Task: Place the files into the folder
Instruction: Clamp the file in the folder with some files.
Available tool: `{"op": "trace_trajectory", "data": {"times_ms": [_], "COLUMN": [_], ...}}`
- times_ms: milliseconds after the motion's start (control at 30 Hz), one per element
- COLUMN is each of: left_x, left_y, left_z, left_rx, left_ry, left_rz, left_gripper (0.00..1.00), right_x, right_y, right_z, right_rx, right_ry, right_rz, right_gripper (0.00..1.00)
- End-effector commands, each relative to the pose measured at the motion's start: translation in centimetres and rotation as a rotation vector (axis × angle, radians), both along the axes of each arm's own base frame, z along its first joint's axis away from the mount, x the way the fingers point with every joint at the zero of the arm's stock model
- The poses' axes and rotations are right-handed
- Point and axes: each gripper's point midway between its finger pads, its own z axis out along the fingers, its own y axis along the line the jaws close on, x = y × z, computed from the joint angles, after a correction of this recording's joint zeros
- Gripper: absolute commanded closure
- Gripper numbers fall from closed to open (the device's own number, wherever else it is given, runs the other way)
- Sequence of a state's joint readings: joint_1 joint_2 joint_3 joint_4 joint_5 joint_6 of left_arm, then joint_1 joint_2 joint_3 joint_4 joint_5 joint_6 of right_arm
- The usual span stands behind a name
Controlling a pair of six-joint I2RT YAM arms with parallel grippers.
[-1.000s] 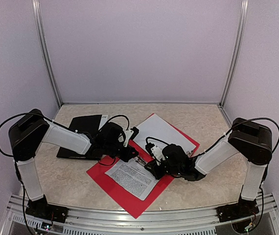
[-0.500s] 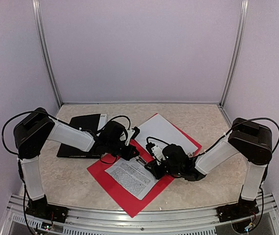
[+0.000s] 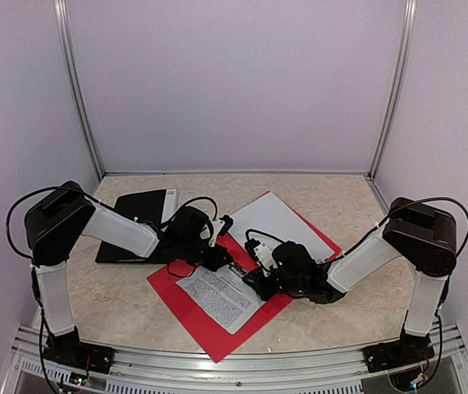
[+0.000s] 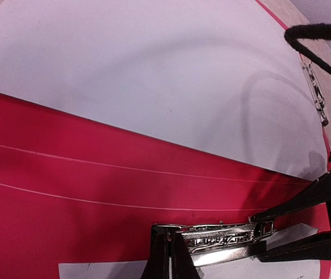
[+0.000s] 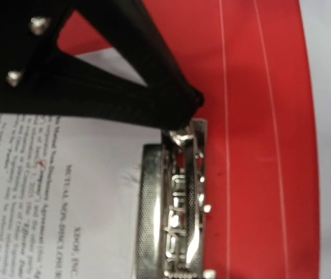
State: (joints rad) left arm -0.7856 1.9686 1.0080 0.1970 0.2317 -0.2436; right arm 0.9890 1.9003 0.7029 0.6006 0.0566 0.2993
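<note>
Since a second ago my left arm is leaning further right, and the folder (image 3: pixel 189 308) has turned slightly clockwise. I am pressing the left gripper (image 4: pixel 166 258), fingers together, against the clip's (image 4: pixel 223 237) far end; the right gripper (image 5: pixel 180 116) is pinching its near end. The printed sheet (image 3: pixel 217 295) is lying on the folder's near half, the blank sheet (image 3: pixel 279 220) on its far half.

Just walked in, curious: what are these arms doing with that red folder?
A red folder lies open, a blank sheet on its far half and a printed sheet on its near half. Both arms are at its metal clip: the right gripper pinches one end, the shut left gripper is at the other.
</note>
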Motion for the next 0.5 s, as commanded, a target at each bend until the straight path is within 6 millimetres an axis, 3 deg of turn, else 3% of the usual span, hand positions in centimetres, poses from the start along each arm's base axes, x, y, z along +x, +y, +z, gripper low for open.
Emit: {"op": "trace_trajectory", "data": {"times_ms": [0, 467], "left_x": [-3.04, -2.08], "left_y": [7.38, 6.63], "left_z": [-7.87, -8.82], "left_rx": [0.296, 0.319], "left_ry": [0.191, 0.201], "left_rz": [0.102, 0.101], "left_gripper": [1.00, 1.00], "right_x": [-3.76, -3.91], "right_y": [-6.04, -5.98], "right_z": [-8.70, -8.65], "right_rx": [-0.316, -0.320], "right_ry": [0.195, 0.195], "right_rz": [-0.008, 0.005], "right_gripper": [0.80, 0.80]}}
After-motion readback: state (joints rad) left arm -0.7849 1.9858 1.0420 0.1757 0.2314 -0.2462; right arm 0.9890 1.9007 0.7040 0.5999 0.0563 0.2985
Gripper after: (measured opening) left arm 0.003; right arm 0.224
